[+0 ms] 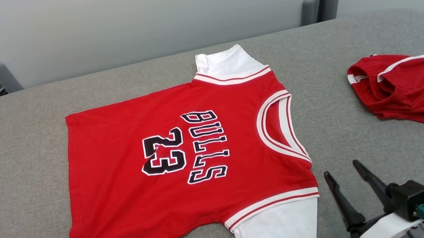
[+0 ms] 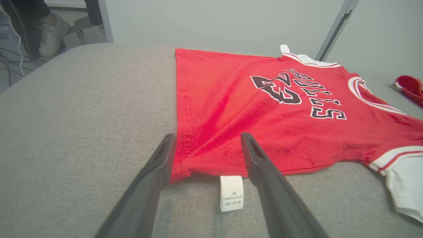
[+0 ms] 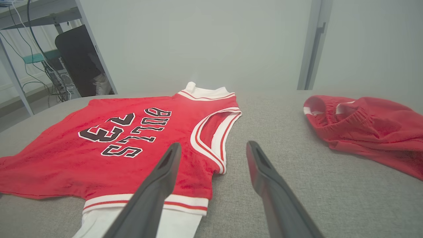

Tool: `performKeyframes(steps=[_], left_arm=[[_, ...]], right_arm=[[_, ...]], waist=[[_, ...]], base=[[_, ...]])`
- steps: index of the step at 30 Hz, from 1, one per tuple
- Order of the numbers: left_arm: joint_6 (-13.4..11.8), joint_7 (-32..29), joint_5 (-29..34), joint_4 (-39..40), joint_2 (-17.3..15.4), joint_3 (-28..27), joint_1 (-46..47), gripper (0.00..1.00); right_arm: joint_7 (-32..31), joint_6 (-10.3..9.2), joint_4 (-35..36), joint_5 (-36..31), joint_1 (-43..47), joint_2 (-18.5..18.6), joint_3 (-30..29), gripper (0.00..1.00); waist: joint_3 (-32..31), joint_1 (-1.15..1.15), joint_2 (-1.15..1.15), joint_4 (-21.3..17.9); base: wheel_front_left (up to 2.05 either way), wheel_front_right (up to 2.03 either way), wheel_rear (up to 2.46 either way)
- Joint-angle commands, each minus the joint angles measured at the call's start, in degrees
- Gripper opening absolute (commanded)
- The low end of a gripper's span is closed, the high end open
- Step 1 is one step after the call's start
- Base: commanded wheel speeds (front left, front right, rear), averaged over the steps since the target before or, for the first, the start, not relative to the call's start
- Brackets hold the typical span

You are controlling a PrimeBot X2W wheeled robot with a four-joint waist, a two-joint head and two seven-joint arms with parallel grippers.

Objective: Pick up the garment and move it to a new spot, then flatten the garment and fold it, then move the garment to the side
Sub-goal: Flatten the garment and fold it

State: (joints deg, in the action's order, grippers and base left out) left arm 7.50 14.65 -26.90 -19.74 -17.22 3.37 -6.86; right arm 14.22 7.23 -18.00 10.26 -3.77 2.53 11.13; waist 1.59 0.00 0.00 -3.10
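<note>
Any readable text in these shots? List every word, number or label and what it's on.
"BULLS": black letters outlined in white, on the chest of the red jersey.
"23": same lettering, next to it on the jersey.
White tag at the jersey's hem: a few printed lines, too small to read.
Red shorts: no text visible.

The word "BULLS" and the number "23" are printed in black, outlined in white, on the chest of the red shirt [image 1: 118,172], laid out at the middle of the table [image 1: 11,168]. Small dark print is carried by the white tag [image 2: 231,193] at the shirt's hem, toward the table's near edge; it cannot be read reliably.
</note>
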Motion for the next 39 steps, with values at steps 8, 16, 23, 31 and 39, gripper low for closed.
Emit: performKeyframes(steps=[8, 16, 23, 31, 39], left_arm=[[0.0, 0.3, -2.4, -1.0, -3.2, 1.2, 3.4, 1.00], [0.0, 0.3, -3.3, 0.2, -4.4, 2.3, 3.8, 1.00], [0.0, 0.3, -3.6, 0.9, -4.8, 3.1, 4.0, 1.00], [0.0, 0.3, -3.9, 1.4, -5.2, 3.6, 4.4, 1.00], [0.0, 0.3, -4.1, 1.9, -5.6, 4.0, 4.5, 1.00]], right_arm=[[0.3, 0.25, -4.0, 0.4, -0.4, 0.3, 5.9, 1.00], [-0.2, 0.25, -8.4, 3.1, 1.5, 0.3, 9.3, 1.00], [-0.9, 0.25, -11.3, 7.6, 0.9, 0.3, 13.3, 1.00], [-1.1, 0.25, -14.5, 9.7, -0.3, 0.3, 14.5, 1.00], [-2.3, 0.25, -17.6, 12.6, -1.7, 0.3, 18.8, 0.76]], waist=[[3.2, 0.00, 0.00, -0.1], [4.9, 0.00, 0.00, -0.1], [5.2, 0.00, 0.00, 0.0], [5.3, 0.00, 0.00, 0.6], [5.8, 0.00, 0.00, 1.4]], base=[[0.00, 0.00, 0.00], [0.00, 0.00, 0.00], [0.00, 0.00, 0.00], [0.00, 0.00, 0.00], [0.00, 0.00, 0.00]])
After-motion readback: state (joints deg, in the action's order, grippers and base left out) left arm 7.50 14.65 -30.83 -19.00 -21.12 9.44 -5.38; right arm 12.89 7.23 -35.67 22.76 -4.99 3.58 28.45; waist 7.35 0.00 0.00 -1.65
